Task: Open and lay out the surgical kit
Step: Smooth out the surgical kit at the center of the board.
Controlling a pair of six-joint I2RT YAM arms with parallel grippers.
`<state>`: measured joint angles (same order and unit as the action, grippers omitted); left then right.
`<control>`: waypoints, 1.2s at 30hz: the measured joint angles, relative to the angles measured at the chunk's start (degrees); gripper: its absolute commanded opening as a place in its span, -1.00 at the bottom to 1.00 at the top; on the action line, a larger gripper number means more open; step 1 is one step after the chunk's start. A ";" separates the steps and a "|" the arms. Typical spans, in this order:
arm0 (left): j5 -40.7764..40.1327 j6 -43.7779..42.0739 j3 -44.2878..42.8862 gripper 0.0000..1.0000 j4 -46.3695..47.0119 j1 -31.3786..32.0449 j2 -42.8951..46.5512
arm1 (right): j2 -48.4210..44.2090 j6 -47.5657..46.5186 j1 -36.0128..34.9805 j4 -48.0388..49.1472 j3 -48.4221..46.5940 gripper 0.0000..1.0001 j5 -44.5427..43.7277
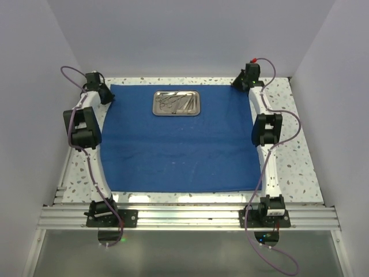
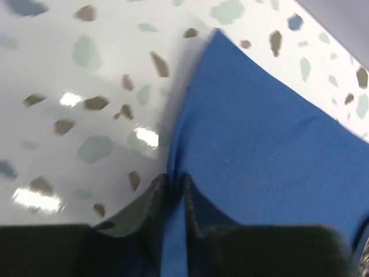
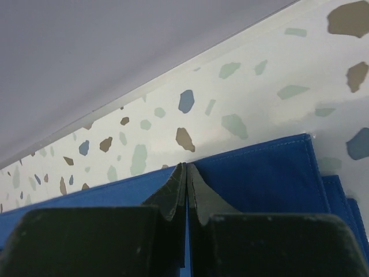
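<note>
The royal-blue cloth wrap [image 1: 179,144] of the surgical kit lies spread flat over the table. Near its far edge stands the steel tray [image 1: 197,104], holding several slim silver instruments [image 1: 176,103]. My left gripper [image 1: 106,94] is at the cloth's far left corner. In the left wrist view its jaws [image 2: 174,180] are shut on the cloth's edge [image 2: 259,144]. My right gripper [image 1: 239,83] is at the far right corner, and the right wrist view shows it [image 3: 186,167] shut on the hem of the cloth [image 3: 259,167] there.
The speckled terrazzo tabletop [image 1: 288,150] shows as a bare strip on each side of the cloth. White walls close in the left, right and back. An aluminium rail [image 1: 184,216] with both arm bases runs along the near edge.
</note>
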<state>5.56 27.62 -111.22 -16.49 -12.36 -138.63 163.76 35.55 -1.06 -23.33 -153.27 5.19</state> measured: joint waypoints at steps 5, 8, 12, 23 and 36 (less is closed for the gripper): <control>-4.13 0.96 7.43 0.97 1.16 -0.55 6.93 | -2.80 -1.05 -0.90 1.18 4.15 -0.18 0.85; -5.20 1.73 10.01 0.99 1.64 -0.90 11.93 | -8.68 -1.73 -0.92 -0.07 9.64 0.97 1.44; -5.79 1.75 12.66 0.98 2.05 -0.94 20.13 | -21.84 -2.78 -0.87 -0.92 18.58 0.97 1.84; -5.84 1.70 40.44 0.34 3.67 8.41 51.25 | -74.23 -2.43 -9.01 2.54 63.30 0.58 3.72; -3.87 6.19 60.17 -0.58 -2.51 30.21 57.16 | -75.58 0.09 -22.14 -1.40 94.05 -1.00 9.07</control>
<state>1.69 33.80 -51.05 -19.00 17.85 -81.47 88.18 35.64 -23.20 -24.73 -59.22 14.26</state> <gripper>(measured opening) 0.227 0.010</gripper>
